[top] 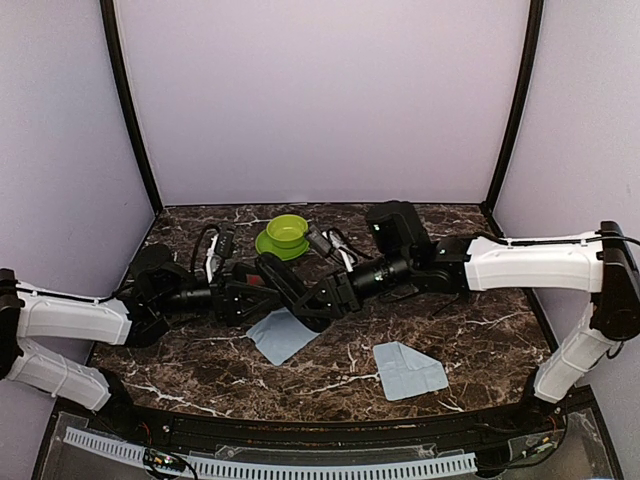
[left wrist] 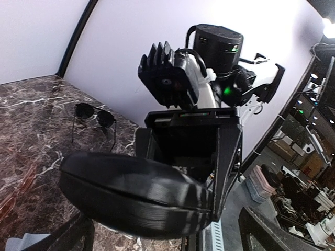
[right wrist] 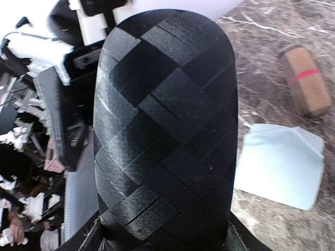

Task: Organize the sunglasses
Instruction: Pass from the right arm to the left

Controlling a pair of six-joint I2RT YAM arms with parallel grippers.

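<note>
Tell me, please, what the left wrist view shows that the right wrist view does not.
Only the left wrist view shows the black sunglasses, lying on the table beyond the case. Only the right wrist view shows the brown case with its red stripe. Both show the black case up close, filling much of the picture, and the marble table under it.

One pair of sunglasses (left wrist: 94, 117) has a thin black wire frame and dark, rounded lenses. It rests on the marble counter (left wrist: 31, 130) toward its right side, with the temple arms unfolded and the two lenses side by side
</note>
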